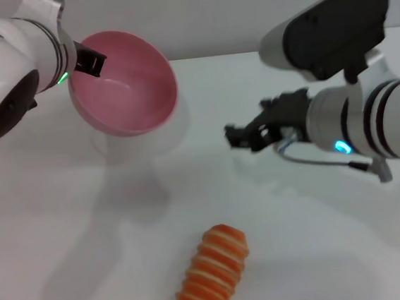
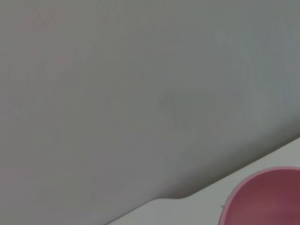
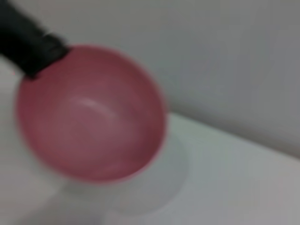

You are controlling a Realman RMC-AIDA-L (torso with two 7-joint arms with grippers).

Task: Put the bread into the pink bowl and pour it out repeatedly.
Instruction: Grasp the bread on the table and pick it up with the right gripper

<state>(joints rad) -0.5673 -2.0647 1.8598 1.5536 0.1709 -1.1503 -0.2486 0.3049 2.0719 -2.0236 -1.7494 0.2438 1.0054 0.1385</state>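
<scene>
The pink bowl hangs tilted above the table at the far left, its empty inside facing the right arm. My left gripper is shut on its rim. The bowl also shows in the left wrist view and in the right wrist view, where a black finger of the left gripper clamps the rim. The striped orange-brown bread lies on the table at the near edge, apart from both grippers. My right gripper hovers open and empty at mid right, above the table.
The white table carries the bowl's shadow below the bowl. A grey wall stands behind the table's far edge.
</scene>
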